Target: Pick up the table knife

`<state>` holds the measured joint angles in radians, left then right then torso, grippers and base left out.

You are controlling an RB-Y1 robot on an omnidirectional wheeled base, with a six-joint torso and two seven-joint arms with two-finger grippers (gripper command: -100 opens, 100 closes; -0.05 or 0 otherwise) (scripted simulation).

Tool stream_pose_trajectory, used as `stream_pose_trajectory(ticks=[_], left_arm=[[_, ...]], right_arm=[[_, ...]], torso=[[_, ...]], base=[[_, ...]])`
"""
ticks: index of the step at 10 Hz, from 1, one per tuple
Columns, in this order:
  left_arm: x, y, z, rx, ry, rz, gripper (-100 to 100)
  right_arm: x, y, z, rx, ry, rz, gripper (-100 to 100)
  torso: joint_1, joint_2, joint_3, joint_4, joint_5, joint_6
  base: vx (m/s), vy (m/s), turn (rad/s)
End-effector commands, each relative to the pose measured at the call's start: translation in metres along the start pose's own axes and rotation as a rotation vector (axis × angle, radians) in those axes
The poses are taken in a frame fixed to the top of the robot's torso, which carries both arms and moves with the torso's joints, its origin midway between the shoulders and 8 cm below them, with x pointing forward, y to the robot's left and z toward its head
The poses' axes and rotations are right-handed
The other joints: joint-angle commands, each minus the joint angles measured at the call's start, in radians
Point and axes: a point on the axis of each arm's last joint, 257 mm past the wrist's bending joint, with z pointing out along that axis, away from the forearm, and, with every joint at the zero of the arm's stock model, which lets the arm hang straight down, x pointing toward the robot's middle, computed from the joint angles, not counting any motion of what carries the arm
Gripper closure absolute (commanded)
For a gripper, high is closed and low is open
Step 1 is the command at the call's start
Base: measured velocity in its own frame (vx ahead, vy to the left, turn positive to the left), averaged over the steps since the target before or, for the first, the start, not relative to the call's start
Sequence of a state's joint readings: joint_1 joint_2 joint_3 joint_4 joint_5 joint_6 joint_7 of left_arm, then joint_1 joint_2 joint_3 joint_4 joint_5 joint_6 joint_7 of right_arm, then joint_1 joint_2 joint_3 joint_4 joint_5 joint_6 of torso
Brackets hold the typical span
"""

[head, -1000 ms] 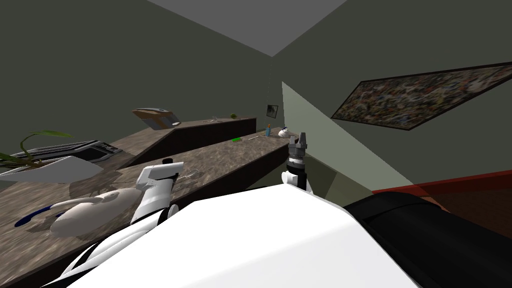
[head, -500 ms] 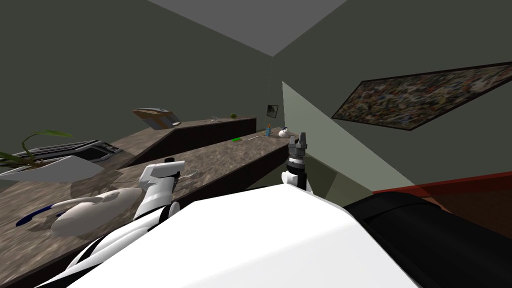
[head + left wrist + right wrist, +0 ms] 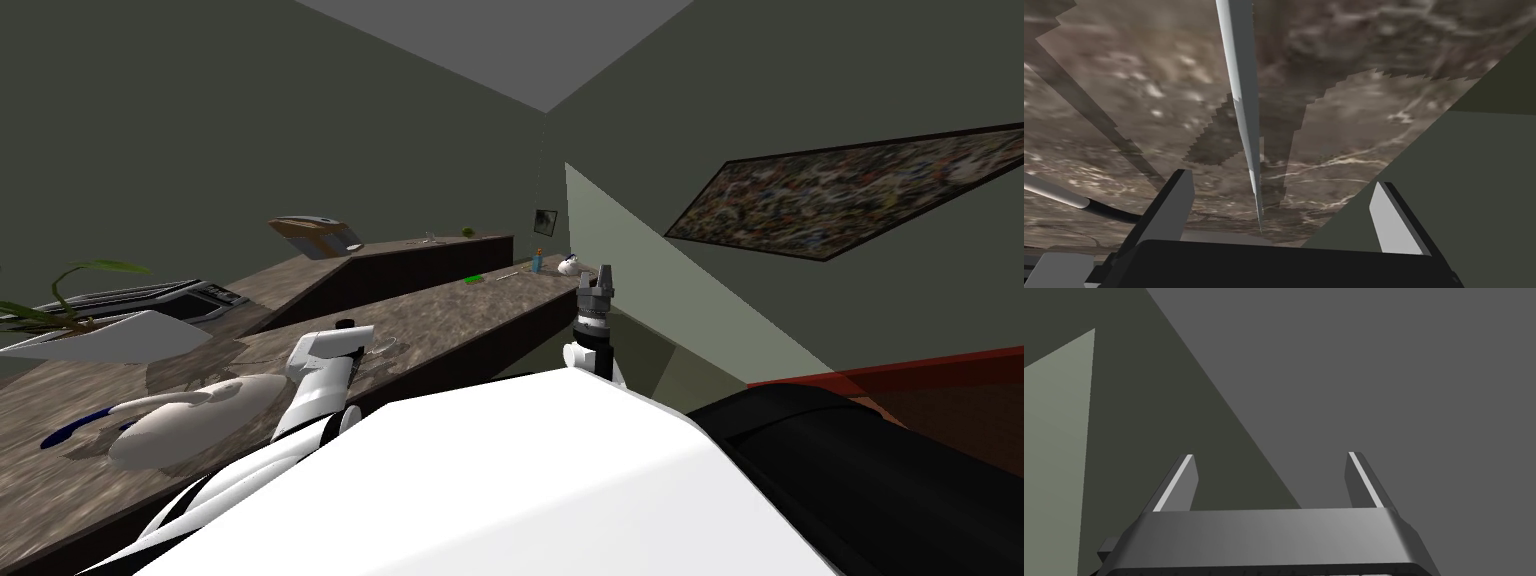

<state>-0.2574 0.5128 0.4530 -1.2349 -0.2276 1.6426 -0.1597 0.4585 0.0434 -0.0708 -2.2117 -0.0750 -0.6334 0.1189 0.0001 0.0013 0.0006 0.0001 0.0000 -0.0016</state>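
1. The table knife is a slim, plain light grey piece that tapers along its length to a fine, sharp tip.
2. It lies on the brown, marbled bench.
3. Its tip ends near the bench's edge; its other end runs out of view.

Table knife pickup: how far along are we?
Done: the left gripper is over the brown counter, with its fingers open on either side of the table knife. In hand: lining up. The knife lies flat on the counter and neither finger touches it. Left: close on it and lift. The right gripper is open, raised beside the counter, and holds nothing.
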Motion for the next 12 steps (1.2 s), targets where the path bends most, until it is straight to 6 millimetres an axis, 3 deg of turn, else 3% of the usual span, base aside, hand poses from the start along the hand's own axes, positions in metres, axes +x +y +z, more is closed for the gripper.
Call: stream_pose_trajectory(ticks=[1,2,6,7,8,11,12], left_arm=[[0.0,0.0,0.0,0.0,0.0,0.0,-100],[0.0,0.0,0.001,0.002,0.0,0.0,100],[0.0,-0.003,-0.001,0.011,-0.001,-0.003,100],[0.0,-0.003,-0.001,0.01,-0.001,-0.003,0],[-0.005,-0.001,-0.006,0.001,0.0,-0.004,100],[-0.009,-0.002,-0.012,0.0,-0.001,-0.008,100],[-0.009,-0.002,-0.012,-0.002,-0.001,-0.008,0]], right_arm=[[0.0,0.0,0.0,0.0,0.0,0.0,0],[0.0,0.0,0.0,0.0,0.0,0.0,0],[0.0,0.0,0.0,0.0,0.0,0.0,0],[0.0,0.0,0.0,0.0,0.0,0.0,0],[0.0,0.0,0.0,0.0,0.0,0.0,0],[0.0,0.0,0.0,0.0,0.0,0.0,0],[0.0,0.0,0.0,0.0,0.0,0.0,0]], torso=[[0.0,0.0,0.0,0.0,0.0,0.0],[0.0,0.0,0.0,0.0,0.0,0.0],[0.0,-0.001,-0.002,-0.002,0.001,-0.001],[0.0,-0.001,-0.002,-0.002,0.001,-0.001],[0.0,-0.001,-0.002,-0.002,0.001,-0.001],[-0.001,-0.001,-0.001,-0.001,0.0,0.0],[-0.001,-0.001,-0.001,-0.001,0.001,0.0]], base=[[0.0,0.0,0.0],[0.0,0.0,0.0],[0.0,0.0,0.0],[0.0,0.0,0.0],[0.01,0.011,0.003],[0.001,-0.005,-0.009],[0.0,0.0,0.0]])
